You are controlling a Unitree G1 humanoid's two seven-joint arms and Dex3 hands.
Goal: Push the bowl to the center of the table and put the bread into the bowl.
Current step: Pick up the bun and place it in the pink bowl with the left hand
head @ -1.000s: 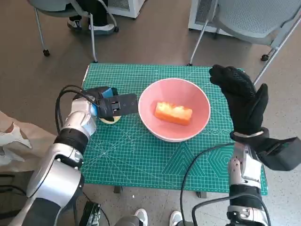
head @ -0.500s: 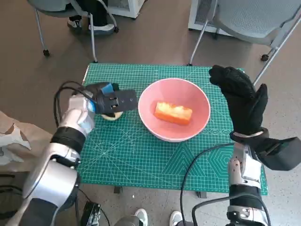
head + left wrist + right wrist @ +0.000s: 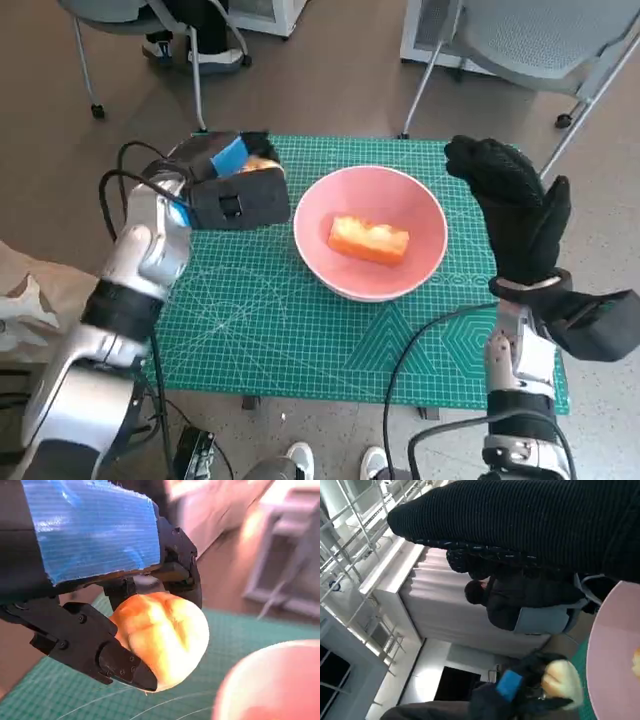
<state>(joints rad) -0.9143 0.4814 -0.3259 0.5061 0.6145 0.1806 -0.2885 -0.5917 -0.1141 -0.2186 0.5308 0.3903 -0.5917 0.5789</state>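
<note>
right hand (image 3: 515, 215) raised by table edge, fingers apart, nothing held | pink bowl (image 3: 370, 232) near mat (image 3: 300, 330) centre, bread slab (image 3: 369, 240) inside, long axis left-right | bread roll (image 3: 162, 637) gripped in left hand (image 3: 235, 190), beside bowl | chair (image 3: 540, 40) beyond

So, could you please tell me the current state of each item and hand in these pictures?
Left hand: raised above the mat, holding a bread roll.
Bread roll: gripped between the fingers, off the table.
Pink bowl: upright on the mat, holding a bread slice.
Bread slice: lying in the bowl.
Right hand: raised, open, holding nothing.
</note>
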